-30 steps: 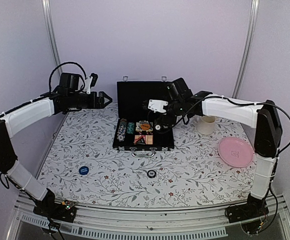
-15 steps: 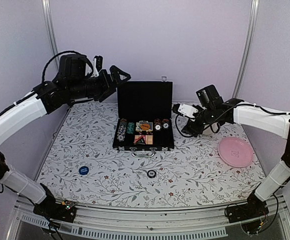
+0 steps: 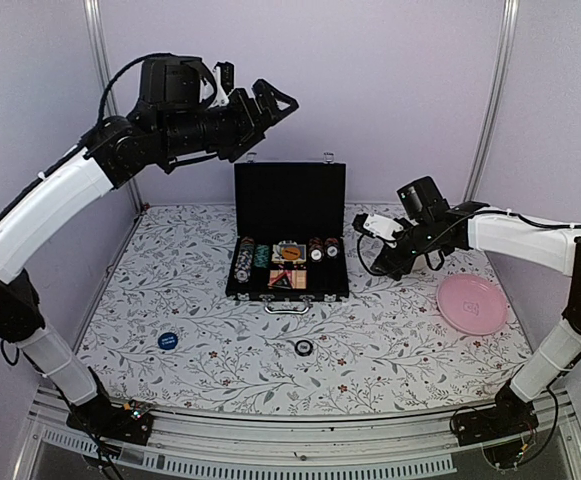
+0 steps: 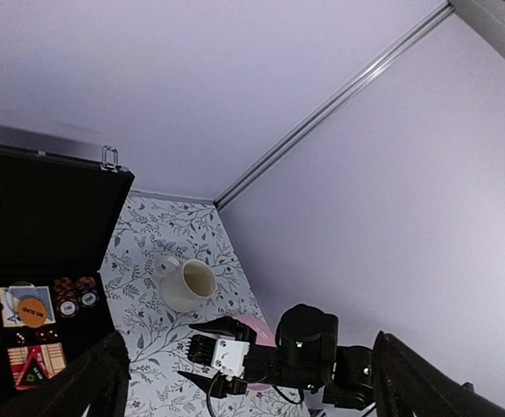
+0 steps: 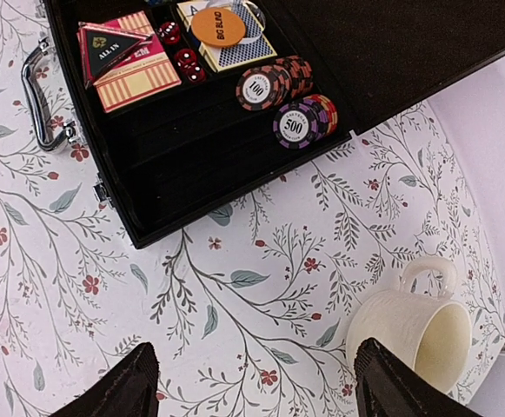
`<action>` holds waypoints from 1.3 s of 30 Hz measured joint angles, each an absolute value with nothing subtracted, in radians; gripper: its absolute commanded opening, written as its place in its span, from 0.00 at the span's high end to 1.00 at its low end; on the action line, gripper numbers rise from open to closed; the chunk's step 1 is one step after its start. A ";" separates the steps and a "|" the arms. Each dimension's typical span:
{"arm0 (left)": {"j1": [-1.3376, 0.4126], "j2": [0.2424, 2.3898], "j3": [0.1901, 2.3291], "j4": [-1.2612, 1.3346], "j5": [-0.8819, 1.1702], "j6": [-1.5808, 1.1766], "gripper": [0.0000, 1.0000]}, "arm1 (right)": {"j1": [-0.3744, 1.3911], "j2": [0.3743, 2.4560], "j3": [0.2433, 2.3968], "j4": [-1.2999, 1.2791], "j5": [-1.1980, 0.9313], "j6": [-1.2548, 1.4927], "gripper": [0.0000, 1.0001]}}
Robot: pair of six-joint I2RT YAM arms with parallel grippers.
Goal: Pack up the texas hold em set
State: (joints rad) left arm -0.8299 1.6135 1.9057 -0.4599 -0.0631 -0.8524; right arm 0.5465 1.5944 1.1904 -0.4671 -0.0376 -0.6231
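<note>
The black briefcase lies open mid-table with its lid upright. It holds striped chips, card decks, a triangle token, red dice and an orange button. A blue button and a black-and-white button lie loose on the table in front of the case. My left gripper is open and empty, high in the air above the lid's left corner. My right gripper is open and empty, just right of the case, low over the table.
A cream mug stands right of the case, close by my right gripper's finger; my right arm hides it in the top view. A pink plate lies at the right. The case's silver handle faces the near edge. Walls enclose the back and sides.
My left arm has risen and swung right, from beside the case to high above its lid, jaws now open. My right gripper has drawn back out of the case to its right.
</note>
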 measured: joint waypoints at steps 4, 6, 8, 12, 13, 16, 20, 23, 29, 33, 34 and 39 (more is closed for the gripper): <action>-0.867 1.608 1.834 -0.377 -0.064 -0.713 0.03 | 0.539 1.593 1.190 -0.467 -0.085 -0.615 0.26; -0.880 1.590 1.735 -0.329 -0.053 -0.598 0.03 | 0.529 1.583 1.179 -0.467 -0.165 -0.612 0.40; -0.884 1.576 1.617 -0.320 -0.067 -0.470 0.03 | 0.522 1.560 1.152 -0.472 -0.274 -0.611 0.68; -0.879 1.580 1.471 -0.422 -0.168 -0.312 0.03 | 0.521 1.550 1.133 -0.487 -0.441 -0.617 0.73; -0.878 1.571 1.427 -0.446 -0.202 -0.282 0.03 | 0.521 1.554 1.134 -0.489 -0.471 -0.617 0.65; -0.863 1.516 1.283 -0.517 -0.291 -0.255 0.03 | 0.525 1.576 1.140 -0.498 -0.529 -0.608 0.48; -0.738 1.430 1.183 -0.674 -0.390 -0.338 0.03 | 0.530 1.577 1.138 -0.499 -0.569 -0.603 0.39; -0.549 1.422 1.180 -0.776 -0.380 -0.412 0.14 | 0.535 1.570 1.123 -0.491 -0.582 -0.602 0.38; -0.417 1.416 1.056 -0.875 -0.193 -0.469 0.22 | 0.541 1.555 1.100 -0.490 -0.580 -0.605 0.37; -0.416 1.465 1.013 -0.947 -0.084 -0.471 0.21 | 0.544 1.553 1.100 -0.489 -0.567 -0.612 0.37; -0.416 1.487 0.998 -0.954 -0.062 -0.472 0.20 | 0.545 1.553 1.100 -0.489 -0.560 -0.614 0.37; -0.414 1.540 0.920 -0.969 -0.004 -0.486 0.23 | 0.550 1.552 1.096 -0.488 -0.547 -0.620 0.37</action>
